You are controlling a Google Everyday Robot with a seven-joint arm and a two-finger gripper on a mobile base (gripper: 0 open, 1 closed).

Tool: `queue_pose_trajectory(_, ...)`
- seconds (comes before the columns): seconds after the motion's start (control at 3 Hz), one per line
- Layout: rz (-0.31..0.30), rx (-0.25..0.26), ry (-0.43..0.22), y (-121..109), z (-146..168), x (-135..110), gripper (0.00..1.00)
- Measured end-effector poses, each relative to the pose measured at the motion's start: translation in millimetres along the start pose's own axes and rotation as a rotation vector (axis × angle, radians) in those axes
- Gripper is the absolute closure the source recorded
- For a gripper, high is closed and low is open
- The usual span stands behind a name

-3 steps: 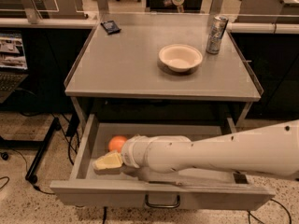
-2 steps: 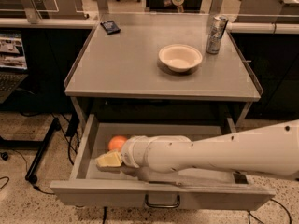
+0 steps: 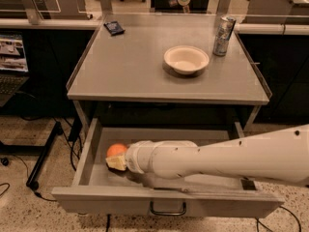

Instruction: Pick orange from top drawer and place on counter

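Note:
The top drawer [image 3: 91, 149] of the grey metal cabinet is pulled open; its loop handle [image 3: 167, 210] shows at the front. The orange [image 3: 116, 150] lies inside at the drawer's left side. My white arm reaches in from the right, low across the drawer. My gripper [image 3: 116, 162] has a pale yellowish tip that sits right in front of the orange and touches or nearly touches it. The arm hides the orange's lower right part. The counter [image 3: 135, 66] is the flat grey cabinet top above the drawer.
On the counter stand a white bowl [image 3: 186, 59] at centre right, a drink can [image 3: 224, 36] at the back right, and a small dark packet [image 3: 114, 27] at the back left. A black stand and cables [image 3: 43, 158] are on the floor to the left.
The gripper tip has crept slightly up and right, closer to the orange. The orange has shifted slightly left; the drawer and counter items have not moved.

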State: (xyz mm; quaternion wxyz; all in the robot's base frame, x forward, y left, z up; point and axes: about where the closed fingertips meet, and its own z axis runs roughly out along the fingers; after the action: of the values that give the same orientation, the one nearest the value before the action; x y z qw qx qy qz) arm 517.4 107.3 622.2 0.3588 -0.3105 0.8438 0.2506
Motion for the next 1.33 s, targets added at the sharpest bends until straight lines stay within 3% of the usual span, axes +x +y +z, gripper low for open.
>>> queue_pose_trajectory(0.33,0.000,0.000,0.000,0.0,0.0,0.0,0.88)
queue_pose_trajectory(0.67,0.000,0.000,0.000,0.0,0.0,0.0,1.00)
queue_pose_trajectory(1.0,-0.003,-0.001,-0.013,1.6,-2.5,-4.1,1.00)
queue_pose_trajectory(1.33,-0.079,-0.062,-0.017,9.0,5.9,-8.4,1.00)
